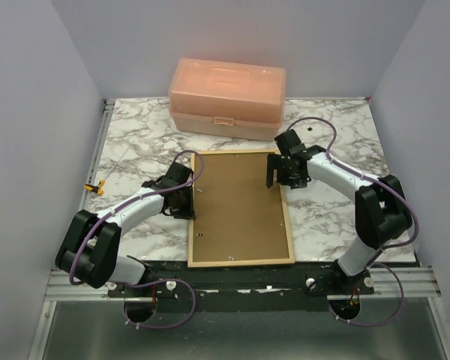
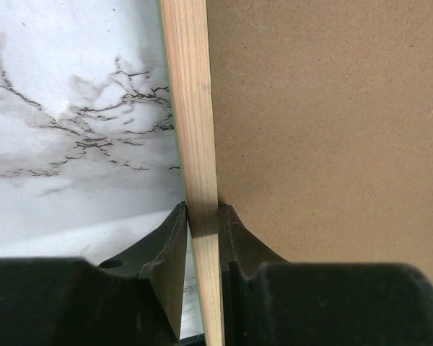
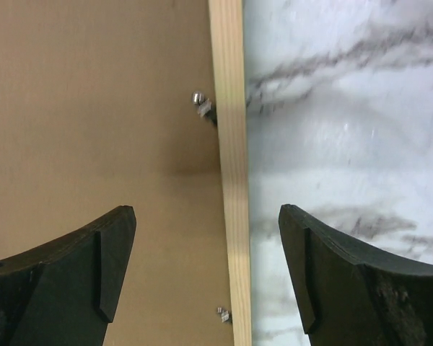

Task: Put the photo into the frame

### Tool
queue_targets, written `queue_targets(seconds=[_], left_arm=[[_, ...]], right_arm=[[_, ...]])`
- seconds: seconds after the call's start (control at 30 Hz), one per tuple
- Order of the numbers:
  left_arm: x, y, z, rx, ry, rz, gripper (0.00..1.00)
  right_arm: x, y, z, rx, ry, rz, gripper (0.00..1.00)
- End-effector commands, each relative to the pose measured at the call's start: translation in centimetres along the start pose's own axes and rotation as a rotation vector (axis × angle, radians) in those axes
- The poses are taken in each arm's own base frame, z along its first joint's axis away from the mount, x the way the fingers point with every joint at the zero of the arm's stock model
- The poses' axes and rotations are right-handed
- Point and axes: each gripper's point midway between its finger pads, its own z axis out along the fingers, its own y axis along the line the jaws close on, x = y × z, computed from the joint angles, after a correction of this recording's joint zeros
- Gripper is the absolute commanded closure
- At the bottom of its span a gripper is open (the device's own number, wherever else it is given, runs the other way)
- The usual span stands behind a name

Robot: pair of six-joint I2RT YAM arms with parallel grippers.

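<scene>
Now: frame point(image 1: 240, 262) lies back-up on counter point(image 1: 135, 142), backing board point(image 1: 236, 202) seated inside; photo not visible. On left rail, left tool point(image 2: 202, 213) pinches tight; right tool point(image 3: 207, 216) gapes astride right rail, gripping nothing. Risk: one-sided lift twists frame, board slides out.

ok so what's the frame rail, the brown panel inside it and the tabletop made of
Frame: pale bare wood, judging by the fine lengthwise grain; matte, unvarnished look.
Brown panel: likely hardboard or fibreboard, a uniform speckled matte brown without grain.
Tabletop: marble-patterned, white with grey veins, slightly glossy; real stone or a printed laminate cannot be told.
</scene>
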Motion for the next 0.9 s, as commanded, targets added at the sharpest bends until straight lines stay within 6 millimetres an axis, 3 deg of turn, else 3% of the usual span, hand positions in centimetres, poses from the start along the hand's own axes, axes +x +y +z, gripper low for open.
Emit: queue_targets(seconds=[0.0, 0.17, 0.3, 0.4, 0.5, 0.67, 0.77, 0.87], left_arm=[[0.0, -1.3, 0.0, 0.055, 0.015, 0.019, 0.86], [0.2, -1.2, 0.1, 0.057, 0.018, 0.021, 0.87], [0.1, -1.2, 0.2, 0.058, 0.019, 0.024, 0.87], [0.2, -1.2, 0.3, 0.059, 0.021, 0.026, 0.87], [0.3, -1.2, 0.4, 0.058, 0.023, 0.025, 0.87], [0.3, -1.2, 0.5, 0.06, 0.023, 0.026, 0.88], [0.3, -1.1, 0.5, 0.057, 0.026, 0.026, 0.88], [0.3, -1.2, 0.5, 0.06, 0.024, 0.026, 0.88]], right_arm=[[-3.2, 0.2, 2.6, 0.001, -0.041, -0.026, 0.13], [-3.8, -0.1, 5.1, 0.027, -0.013, -0.026, 0.2], [-3.7, -0.6, 6.2, 0.032, 0.002, -0.006, 0.4], [-4.0, -1.1, 6.8, 0.044, 0.0, 0.004, 0.43], [-4.1, -1.8, 7.3, 0.062, -0.002, 0.011, 0.6], [-4.1, -2.8, 8.2, 0.082, 0.006, 0.014, 0.76], [-4.2, -3.1, 8.4, 0.099, -0.003, 0.009, 0.99], [-4.3, -3.4, 8.5, 0.108, -0.023, 0.008, 1.0]])
